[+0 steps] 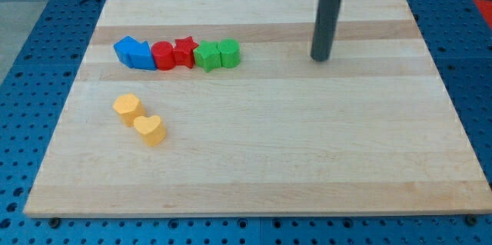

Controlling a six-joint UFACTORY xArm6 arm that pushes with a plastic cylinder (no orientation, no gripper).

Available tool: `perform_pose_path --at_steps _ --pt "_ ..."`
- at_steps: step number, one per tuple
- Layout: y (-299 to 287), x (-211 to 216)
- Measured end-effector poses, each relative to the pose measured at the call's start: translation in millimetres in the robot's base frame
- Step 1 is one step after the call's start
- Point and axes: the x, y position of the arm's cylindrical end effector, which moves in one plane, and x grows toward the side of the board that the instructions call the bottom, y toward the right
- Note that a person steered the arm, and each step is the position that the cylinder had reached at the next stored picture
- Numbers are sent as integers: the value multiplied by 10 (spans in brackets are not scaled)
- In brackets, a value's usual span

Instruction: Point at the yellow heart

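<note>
The yellow heart [151, 130] lies on the wooden board [307, 160] at the view's lower left. A second yellow block [127, 108], roughly hexagonal, sits just above and left of it, close to touching. My tip [319, 58] rests on the board at the view's upper right, far to the right of and above the yellow heart. The dark rod rises from it toward the view's top edge.
A row of blocks lies at the upper left: two blue blocks [133, 53], a red round block [163, 55], a red star [184, 50], a green star [206, 56] and a green block [229, 52]. Blue pegboard surrounds the board.
</note>
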Motion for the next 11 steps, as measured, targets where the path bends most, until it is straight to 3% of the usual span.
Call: perform_pose_path --at_steps 2,3,4,5,7,9,11 --pt "10 191" --pt "-28 875" --pt "-657 1533" --pt "-1439 1805" --pt "-3403 1846" --pt "-3411 1559" --pt "-2537 1160"
